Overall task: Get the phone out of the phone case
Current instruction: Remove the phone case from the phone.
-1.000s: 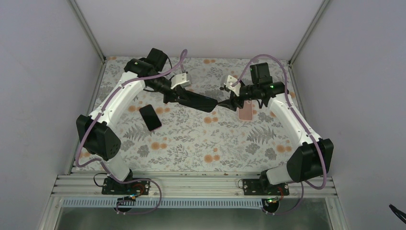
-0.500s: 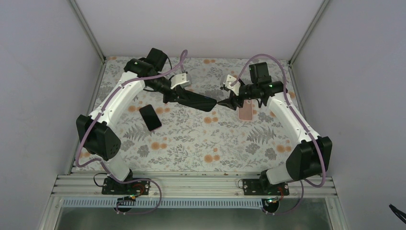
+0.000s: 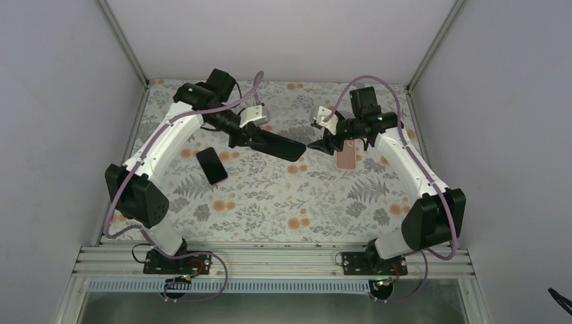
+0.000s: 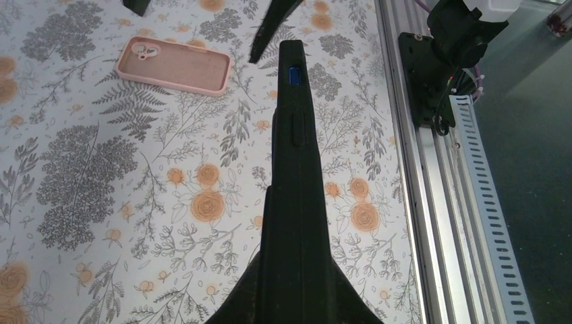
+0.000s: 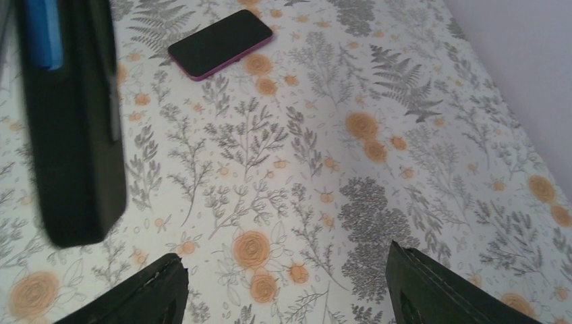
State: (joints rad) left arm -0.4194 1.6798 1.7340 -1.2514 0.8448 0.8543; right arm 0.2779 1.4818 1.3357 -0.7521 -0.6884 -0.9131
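My left gripper point(image 3: 246, 138) is shut on a black phone case point(image 3: 275, 144) and holds it above the table, its free end pointing right. In the left wrist view the case point(image 4: 295, 169) runs straight out from my gripper point(image 4: 295, 300), with a strip of blue phone point(image 4: 292, 74) showing at its edge. My right gripper point(image 3: 317, 144) is open just off the case's free end. In the right wrist view the case point(image 5: 71, 135) hangs at the left with blue point(image 5: 44, 27) showing, and my open gripper point(image 5: 287, 287) holds nothing.
An empty pink phone case point(image 3: 346, 157) lies on the floral cloth under my right arm; it also shows in the left wrist view point(image 4: 175, 64). A dark phone with a magenta edge point(image 3: 212, 165) lies at the left, and shows in the right wrist view point(image 5: 220, 42). A metal rail point(image 4: 432, 202) borders the table.
Almost nothing. My right arm has shifted slightly; its open gripper stays at the free end of the black case. My left gripper still holds the case.
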